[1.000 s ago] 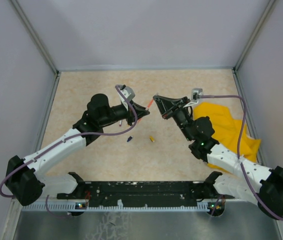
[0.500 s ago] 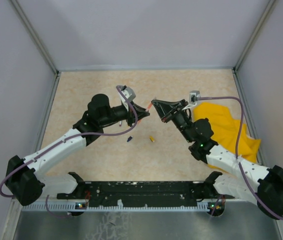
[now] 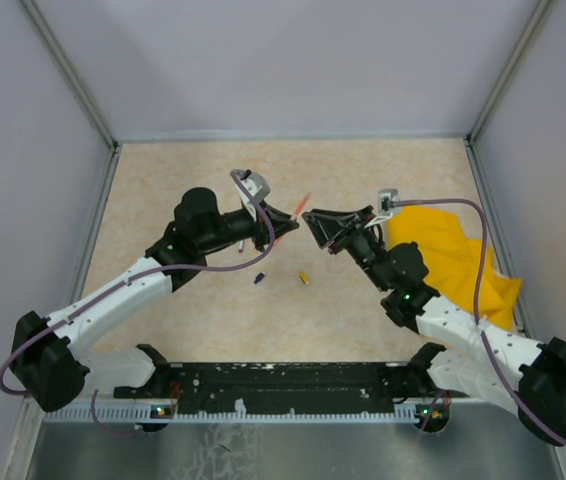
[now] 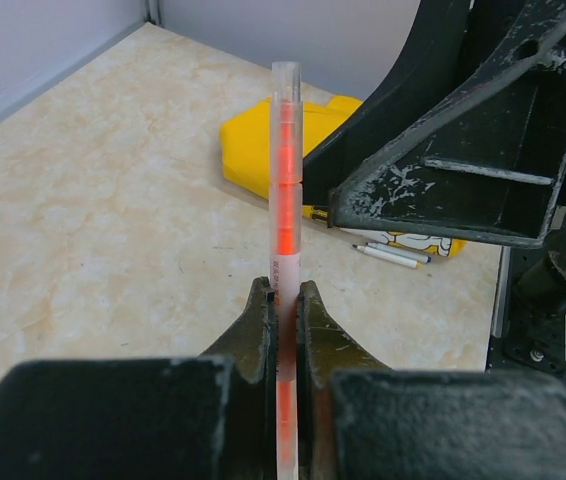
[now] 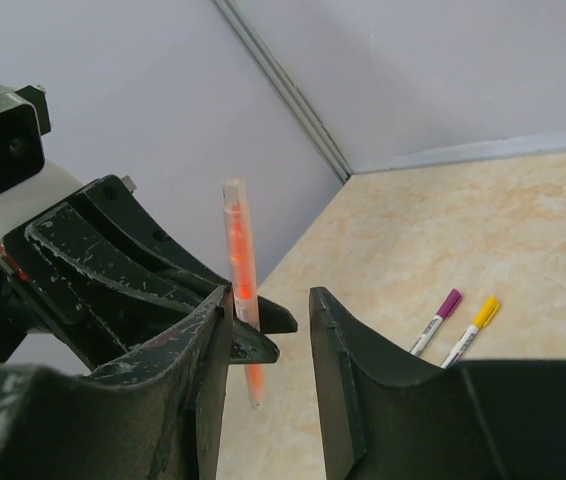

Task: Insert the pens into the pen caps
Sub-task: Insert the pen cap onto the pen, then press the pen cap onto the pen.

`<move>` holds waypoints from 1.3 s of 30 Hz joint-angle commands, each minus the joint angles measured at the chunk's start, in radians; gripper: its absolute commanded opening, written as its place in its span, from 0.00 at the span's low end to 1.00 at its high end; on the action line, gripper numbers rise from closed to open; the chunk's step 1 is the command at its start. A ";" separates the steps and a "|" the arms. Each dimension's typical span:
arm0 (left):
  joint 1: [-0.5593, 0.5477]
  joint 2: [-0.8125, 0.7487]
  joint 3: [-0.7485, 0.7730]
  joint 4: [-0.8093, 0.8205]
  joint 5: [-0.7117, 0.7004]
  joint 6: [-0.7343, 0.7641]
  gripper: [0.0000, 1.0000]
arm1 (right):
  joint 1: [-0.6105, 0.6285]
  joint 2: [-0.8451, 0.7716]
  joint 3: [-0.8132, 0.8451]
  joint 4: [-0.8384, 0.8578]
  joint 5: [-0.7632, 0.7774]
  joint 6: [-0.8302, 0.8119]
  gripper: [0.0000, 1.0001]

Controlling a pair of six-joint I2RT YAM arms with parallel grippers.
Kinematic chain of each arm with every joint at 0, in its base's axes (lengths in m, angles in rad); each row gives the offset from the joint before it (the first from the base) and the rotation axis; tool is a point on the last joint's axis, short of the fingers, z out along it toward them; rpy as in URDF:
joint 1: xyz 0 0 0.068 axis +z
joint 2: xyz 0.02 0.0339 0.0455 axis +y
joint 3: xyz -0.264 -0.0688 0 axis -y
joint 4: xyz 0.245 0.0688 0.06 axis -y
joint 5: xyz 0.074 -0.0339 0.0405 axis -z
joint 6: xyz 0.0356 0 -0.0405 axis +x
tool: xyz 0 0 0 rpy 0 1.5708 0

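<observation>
Overhead, orange pen (image 3: 305,203), wrist-only, two capped pens (image 5: 435,322)

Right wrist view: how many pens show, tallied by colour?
Orange pen: 1
Purple-capped pen: 1
Yellow-capped pen: 1
Total: 3

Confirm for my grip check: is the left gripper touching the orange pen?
Touching. The left wrist view shows the left gripper shut on the orange pen, both jaws pressed against its barrel with no gap.
</observation>
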 commanded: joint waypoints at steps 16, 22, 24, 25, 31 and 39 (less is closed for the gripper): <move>0.001 -0.013 0.007 0.041 0.010 -0.001 0.00 | 0.002 -0.183 0.231 -0.377 0.238 -0.055 0.51; 0.001 -0.011 0.007 0.043 0.019 -0.004 0.00 | -0.034 -0.070 0.396 -0.552 0.122 -0.010 0.52; 0.001 -0.012 0.009 0.043 0.021 -0.004 0.00 | -0.054 -0.027 0.440 -0.590 0.057 0.021 0.52; 0.001 -0.013 0.009 0.043 0.020 -0.004 0.00 | -0.065 -0.007 0.462 -0.609 0.022 0.031 0.52; 0.001 -0.013 0.009 0.042 0.020 -0.003 0.00 | -0.089 0.092 0.542 -0.656 -0.117 0.054 0.51; 0.001 -0.013 0.009 0.038 0.013 0.003 0.00 | -0.091 0.105 0.527 -0.643 -0.124 0.059 0.36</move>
